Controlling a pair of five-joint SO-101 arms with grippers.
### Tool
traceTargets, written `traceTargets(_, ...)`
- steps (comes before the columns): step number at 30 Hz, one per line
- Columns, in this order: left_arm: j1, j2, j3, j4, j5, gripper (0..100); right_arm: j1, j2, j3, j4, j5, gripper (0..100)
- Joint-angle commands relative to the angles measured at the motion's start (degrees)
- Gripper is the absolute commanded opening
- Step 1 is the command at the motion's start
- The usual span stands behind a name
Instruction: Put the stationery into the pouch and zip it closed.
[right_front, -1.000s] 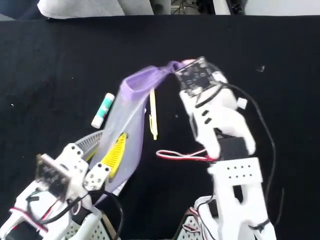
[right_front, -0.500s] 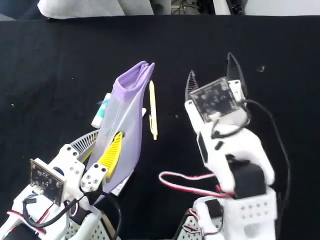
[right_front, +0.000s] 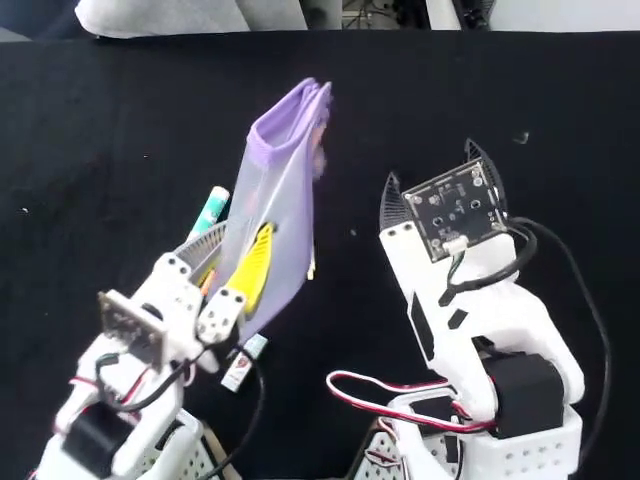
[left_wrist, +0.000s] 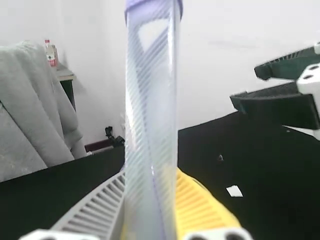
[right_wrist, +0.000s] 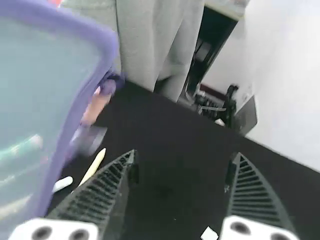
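A translucent purple pouch (right_front: 282, 170) stands lifted off the black table (right_front: 120, 110), its purple-rimmed end up. My left gripper (right_front: 240, 250) is shut on its lower part, with the yellow finger (right_front: 252, 268) on one side and the grey finger (right_front: 198, 245) on the other. In the left wrist view the pouch (left_wrist: 150, 115) rises upright out of the gripper (left_wrist: 150, 180). My right gripper (right_front: 436, 182) hangs open to the right of the pouch, holding nothing. Its wrist view shows the pouch's rim (right_wrist: 85, 100) beside the gripper (right_wrist: 180, 195). A teal-and-white glue stick (right_front: 211, 209) lies left of the pouch. A yellow pen (right_wrist: 93, 169) lies mostly hidden behind it.
A small white-and-teal item (right_front: 243, 362) lies on the table by the left arm's base. A tiny white scrap (right_front: 521, 138) sits at the far right. Grey cloth (right_front: 180, 15) hangs beyond the table's far edge.
My right gripper let go of the pouch's top end, opened and drew back toward its base. My left gripper raised the pouch upright and moved it up and away.
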Motion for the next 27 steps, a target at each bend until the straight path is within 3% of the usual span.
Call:
traceTargets(1, -0.5, -0.6, 6.0, -13.0, 0.6, 3, -0.2, -0.9, -4.4, 0.6, -3.9, 28.3)
traceTargets(8, -0.5, -0.6, 20.5, -37.1, 0.3, 3, -0.4, -0.8, -11.6, 1.0, -15.6, 28.5)
traceTargets(13, -0.5, -0.5, 25.8, -46.1, 0.3, 3, -0.4, 0.2, -12.7, 1.1, -15.9, 28.4)
traceTargets(19, -0.3, -0.5, 26.1, -46.9, 0.6, 3, -0.4, 7.0, -12.9, 0.5, -1.5, 28.3)
traceTargets(27, 0.9, -0.5, 25.3, -46.7, 0.7, 3, 2.6, 8.6, -12.9, 0.4, 8.6, 28.3)
